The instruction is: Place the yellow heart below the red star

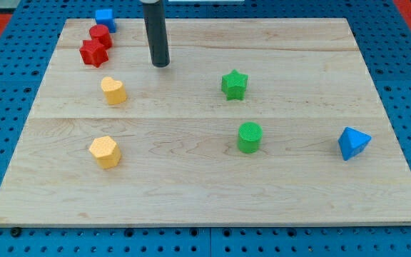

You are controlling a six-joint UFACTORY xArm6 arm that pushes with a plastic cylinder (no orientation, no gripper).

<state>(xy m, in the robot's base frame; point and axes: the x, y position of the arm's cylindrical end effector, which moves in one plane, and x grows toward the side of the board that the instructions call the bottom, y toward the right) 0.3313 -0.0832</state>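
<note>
Yellow heart (113, 91) sits on the desk (298, 185) near its left edge, below the red star (93, 53) by the top-left corner and apart from it. My tip (161, 64) rests above and right of the heart, not touching it. My arm carries only this rod, nothing that spreads or pinches.

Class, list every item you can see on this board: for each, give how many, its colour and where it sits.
red star: 1, red, upper left
red cylinder: 1, red, touching the star's upper right
blue block: 1, blue, top-left edge
yellow heart: 1, yellow, left, below the star
yellow hexagon: 1, yellow, lower left
green star: 1, green, centre
green cylinder: 1, green, below green star
blue pyramid: 1, blue, right
wooden board: 1, light wood, beneath everything
my tip: 1, dark, upper right of the heart, apart from it
</note>
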